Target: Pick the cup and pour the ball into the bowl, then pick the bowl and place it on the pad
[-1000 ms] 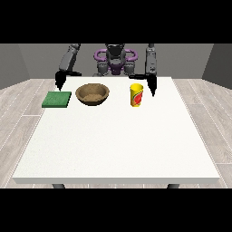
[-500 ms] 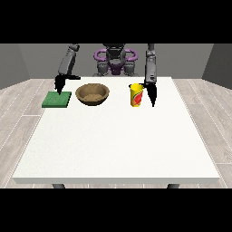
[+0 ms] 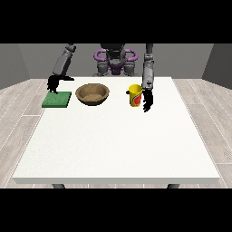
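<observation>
Since the earlier frames, the hand at the view's right (image 3: 147, 100) has come down beside the yellow cup (image 3: 135, 95), and the hand at the view's left (image 3: 54, 84) has swung out over the far edge of the green pad (image 3: 57, 99).

From the front view, the white counter (image 3: 118, 140) is carrying 3 things in a row along its far side. At the left, the green pad is lying flat near the counter's left edge. Just right of it, apart from it, the brown bowl (image 3: 92, 94) is sitting upright with its opening facing up. Further right, the yellow cup is standing upright, showing a red mark on its side. Whether the ball is inside the cup cannot be told from this angle.

The hand at the view's right is hanging just beside the cup's right side, with its fingers pointing down toward the counter. Whether those fingers are touching the cup, or are spread or pressed together, cannot be told. The hand at the view's left is hovering above the pad's far left corner, with its arm sloping up toward the robot's shoulder. How its fingers are lying cannot be told either. The robot's torso (image 3: 114, 59) is standing behind the counter's far edge, between the 2 arms.
</observation>
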You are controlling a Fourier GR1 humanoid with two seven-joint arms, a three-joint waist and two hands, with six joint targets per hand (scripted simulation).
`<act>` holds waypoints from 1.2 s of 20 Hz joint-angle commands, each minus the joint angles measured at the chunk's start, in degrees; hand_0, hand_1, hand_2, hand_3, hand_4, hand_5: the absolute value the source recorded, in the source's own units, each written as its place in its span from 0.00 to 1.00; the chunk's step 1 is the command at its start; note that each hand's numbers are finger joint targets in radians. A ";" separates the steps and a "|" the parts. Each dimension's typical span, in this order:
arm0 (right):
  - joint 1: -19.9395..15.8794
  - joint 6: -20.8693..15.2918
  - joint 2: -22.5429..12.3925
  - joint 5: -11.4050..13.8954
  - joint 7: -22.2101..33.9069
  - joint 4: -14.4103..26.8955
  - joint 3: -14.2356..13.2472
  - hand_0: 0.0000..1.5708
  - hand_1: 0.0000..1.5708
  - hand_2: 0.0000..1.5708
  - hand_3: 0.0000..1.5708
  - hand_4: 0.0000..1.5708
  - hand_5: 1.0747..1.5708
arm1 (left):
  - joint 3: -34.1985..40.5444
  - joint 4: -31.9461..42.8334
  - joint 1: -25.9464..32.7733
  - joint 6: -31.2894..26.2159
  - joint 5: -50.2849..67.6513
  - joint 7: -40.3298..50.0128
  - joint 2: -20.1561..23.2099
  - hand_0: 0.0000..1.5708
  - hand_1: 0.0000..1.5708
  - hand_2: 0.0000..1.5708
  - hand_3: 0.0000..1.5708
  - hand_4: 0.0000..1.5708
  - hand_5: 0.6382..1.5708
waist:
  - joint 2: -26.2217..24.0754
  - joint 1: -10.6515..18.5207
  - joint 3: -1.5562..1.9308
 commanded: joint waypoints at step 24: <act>-5.97 -1.32 0.04 0.72 7.12 15.09 1.60 0.00 0.00 0.13 0.09 0.22 0.96 | -27.55 7.31 -2.99 32.15 -50.40 39.16 2.73 0.90 0.90 1.00 1.00 0.73 1.00 | -18.03 -1.55 -0.02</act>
